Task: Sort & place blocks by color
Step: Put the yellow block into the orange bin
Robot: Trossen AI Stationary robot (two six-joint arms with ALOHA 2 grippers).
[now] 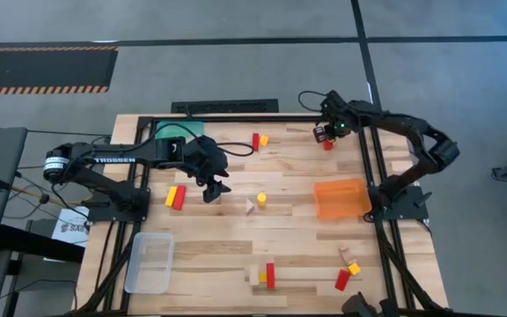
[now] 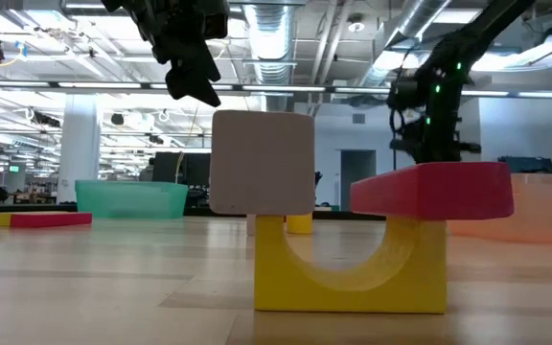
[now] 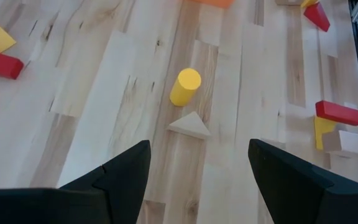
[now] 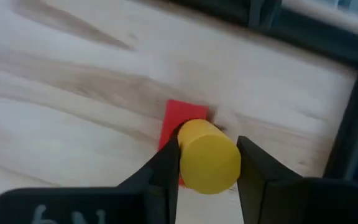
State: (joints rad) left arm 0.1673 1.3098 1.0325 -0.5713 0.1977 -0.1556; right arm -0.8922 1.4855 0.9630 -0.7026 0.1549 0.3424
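Note:
My right gripper (image 1: pixel 325 134) (image 4: pixel 207 144) is over the table's far right part, shut on a yellow cylinder (image 4: pixel 209 157). A red block (image 4: pixel 180 117) (image 1: pixel 328 145) lies on the table just under it. My left gripper (image 1: pixel 216 190) (image 3: pixel 199 149) hangs open above the table's middle left, holding nothing. Ahead of its fingers a second yellow cylinder (image 3: pixel 185 86) (image 1: pixel 261 199) and a pale wood triangle (image 3: pixel 190 125) lie on the table. More red, yellow and wood blocks lie in small groups (image 1: pixel 175 196) (image 1: pixel 259 140) (image 1: pixel 264 276) (image 1: pixel 348 269). My right gripper pinches the yellow cylinder by its round side (image 4: pixel 188 155) between the two fingers, its flat end facing the wrist camera. The fingers point down at the table. Whether the cylinder is lifted clear or rests on the red block below cannot be told.
A teal tray (image 1: pixel 179 132) sits at the far left under my left arm, an orange tray (image 1: pixel 341 198) at the right and a clear tray (image 1: pixel 150 261) at the near left. Close to the low camera a yellow arch (image 2: pixel 353 273) carries a wood cube and a red block.

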